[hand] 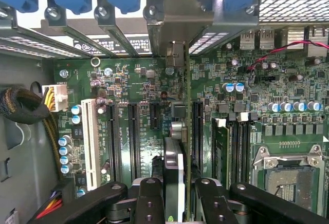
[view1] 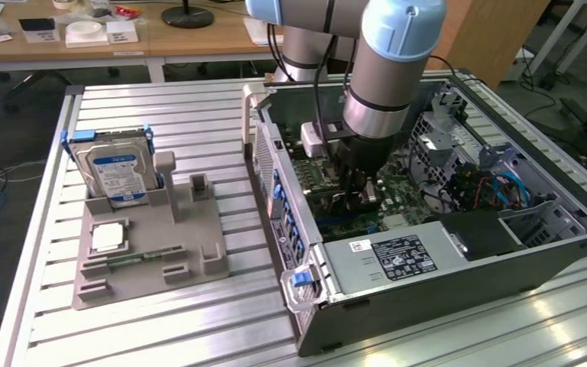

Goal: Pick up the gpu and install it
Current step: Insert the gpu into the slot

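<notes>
Open computer case (view1: 538, 260) lies on its side on the slatted aluminium table (view1: 171, 115). Inside: green motherboard (hand: 139, 85), power supply (view1: 400, 260) carrying a black label with small white print (unreadable) plus a small red-and-white sticker, and blue cables (view1: 507, 187).

Gripper (view1: 360, 200) is down inside the case, its fingers (hand: 149, 203) clamped on the gpu (hand: 175, 178). The card stands on edge over the motherboard, in line with the black expansion slots (hand: 133, 131); whether it is seated, cannot tell. White slot (hand: 91, 142) sits beside them. One memory stick (hand: 222, 152) stands in its slot near the CPU socket (hand: 288, 175).

Grey parts tray (view1: 141, 245) holds a hard drive (view1: 118, 174) upright, with a blue-white label, text unreadable.
</notes>
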